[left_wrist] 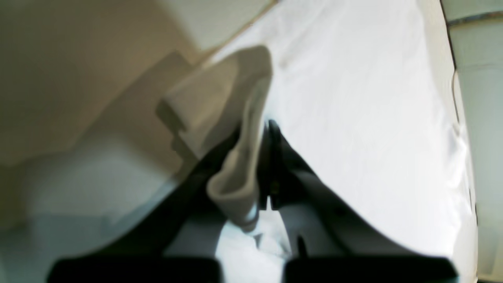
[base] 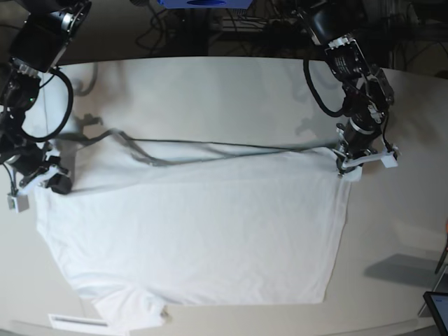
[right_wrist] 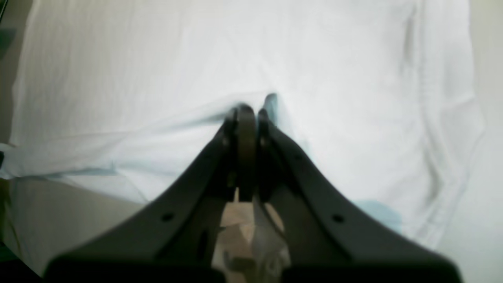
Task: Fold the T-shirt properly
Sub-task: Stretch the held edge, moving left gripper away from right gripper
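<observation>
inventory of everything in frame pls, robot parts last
T-shirt: 1, plain white, spread over the tabletop, far edge lifted and pulled taut between the two grippers; one sleeve lies at the near edge.
Tabletop: 1, white, under the shirt, bare along the far side.
Cables: several, dark, on the floor behind the table.
Blue object: 1, top edge of the base view, cut off, cannot tell what it is.
Dark device: 1, bottom corner on the left arm's side, mostly cut off.
Left gripper: 1, black, shut on the shirt's corner on the base view's right.
Right gripper: 1, black, shut on the shirt's edge on the base view's left.
</observation>
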Controlling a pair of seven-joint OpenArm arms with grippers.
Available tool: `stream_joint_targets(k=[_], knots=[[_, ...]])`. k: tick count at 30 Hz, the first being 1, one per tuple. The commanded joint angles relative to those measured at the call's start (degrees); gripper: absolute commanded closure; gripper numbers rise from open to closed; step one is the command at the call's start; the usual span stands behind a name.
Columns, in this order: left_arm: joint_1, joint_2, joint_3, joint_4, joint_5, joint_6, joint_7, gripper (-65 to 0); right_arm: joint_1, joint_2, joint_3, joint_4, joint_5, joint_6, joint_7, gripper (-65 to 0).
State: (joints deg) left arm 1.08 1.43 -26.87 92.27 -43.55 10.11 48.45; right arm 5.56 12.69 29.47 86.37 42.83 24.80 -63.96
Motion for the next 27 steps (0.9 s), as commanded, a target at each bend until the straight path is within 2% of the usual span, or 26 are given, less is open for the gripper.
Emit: stream_joint_targets(k=[1,9,14,23,27], knots=[[-0.69,-0.51,-0.86,0.26,-0.1,-0.31,-0.93,0.0,1.43,1.33,0.2,0.45,0.91,0.13,1.85,-0.3],[-1.39,-0.42,-2.8,-2.38,-0.1,-0.31,-1.11,0.0,3.45,1.6,-0.07,-3.07,0.91,0.13,2.82,-0.3],[-2.0,0.9,-5.35,-2.2,-0.1,-0.31,-0.93,0.0,3.71,1.6,-0.07,-3.51,0.91,0.13,3.79,-0.3],[-3.5,1.07,-5.26,0.26,-0.1,-0.31,-0.84,0.0,4.59,1.69,-0.07,-3.51,0.91,0.13,3.7,-0.3],[-4.47,1.78,-5.61,1.05,-0.1,-0.31,1.53,0.0,5.38,1.69,-0.07,-3.6,0.91,0.13,3.7,-0.3]])
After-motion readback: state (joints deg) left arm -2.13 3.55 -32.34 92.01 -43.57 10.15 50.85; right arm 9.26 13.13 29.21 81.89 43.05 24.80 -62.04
